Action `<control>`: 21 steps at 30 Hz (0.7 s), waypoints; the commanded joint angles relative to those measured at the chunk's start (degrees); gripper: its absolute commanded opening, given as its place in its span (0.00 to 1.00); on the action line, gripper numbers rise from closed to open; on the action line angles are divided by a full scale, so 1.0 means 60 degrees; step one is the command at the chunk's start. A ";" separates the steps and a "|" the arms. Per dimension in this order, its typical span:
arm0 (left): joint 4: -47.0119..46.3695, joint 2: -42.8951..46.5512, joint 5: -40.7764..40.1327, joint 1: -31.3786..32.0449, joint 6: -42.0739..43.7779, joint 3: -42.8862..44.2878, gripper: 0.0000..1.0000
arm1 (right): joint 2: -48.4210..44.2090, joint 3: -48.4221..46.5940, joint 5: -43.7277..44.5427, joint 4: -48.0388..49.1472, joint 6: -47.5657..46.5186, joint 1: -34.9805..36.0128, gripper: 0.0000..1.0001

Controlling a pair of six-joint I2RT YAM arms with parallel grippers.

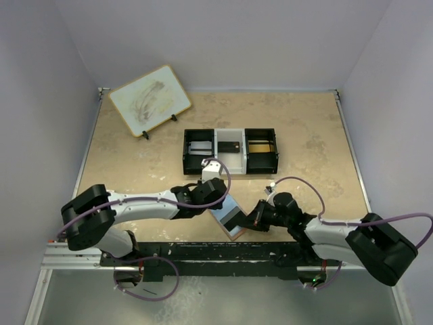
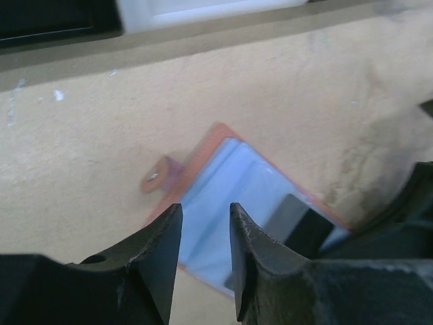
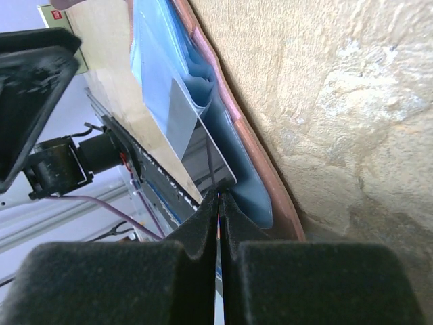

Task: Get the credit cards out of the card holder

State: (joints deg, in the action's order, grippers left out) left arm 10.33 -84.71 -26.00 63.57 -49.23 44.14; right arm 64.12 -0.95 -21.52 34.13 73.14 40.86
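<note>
The card holder [image 1: 226,210] lies open near the table's front edge, reddish-brown with a pale blue inside [image 2: 226,183]. My left gripper [image 1: 218,203] hovers over its left half, open, the fingers [image 2: 205,223] a small gap apart with nothing between them. My right gripper [image 1: 252,218] comes in low from the right, shut on the edge of a dark credit card [image 3: 203,152]. The card [image 2: 304,223] still sits partly in a blue slot [image 3: 233,162]. The right gripper's tips [image 3: 218,202] pinch the card edge beside the holder's brown rim [image 3: 226,108].
A black-white-black three-compartment tray [image 1: 230,162] stands behind the holder, with small flat items in it. A white-and-tan board with a wooden rim [image 1: 150,100] leans at the back left. The holder's snap tab [image 2: 157,177] sticks out on the left.
</note>
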 commanded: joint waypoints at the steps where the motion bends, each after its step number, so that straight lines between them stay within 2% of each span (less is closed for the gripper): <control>1: -0.1616 0.0231 0.0900 0.0174 0.0458 0.0014 0.32 | 0.0199 -0.0025 0.0334 -0.0173 -0.0123 0.0028 0.00; 3: -0.1606 -0.0311 0.1264 0.0171 0.0685 0.0101 0.32 | 0.0416 -0.0039 0.0321 0.0059 -0.0113 0.0017 0.00; 8: -0.1605 -0.1245 0.2000 0.0233 0.0764 -0.0003 0.22 | 0.0730 -0.0091 0.0359 0.0402 -0.0024 0.0020 0.00; 17: -0.1049 -0.1740 0.1505 0.0519 0.0582 -0.0057 0.08 | 0.0618 -0.0091 0.0667 0.0770 0.0225 0.0016 0.00; 21: -0.0756 -0.1746 0.1215 0.0692 0.0496 0.0007 0.05 | 0.0464 -0.0268 0.0959 0.0799 0.0342 0.0017 0.14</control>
State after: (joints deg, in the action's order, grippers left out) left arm 1.02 -92.86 -18.76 66.22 -45.89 44.31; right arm 67.92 -1.06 -19.92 38.92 74.61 40.86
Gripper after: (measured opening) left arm 0.063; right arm 0.088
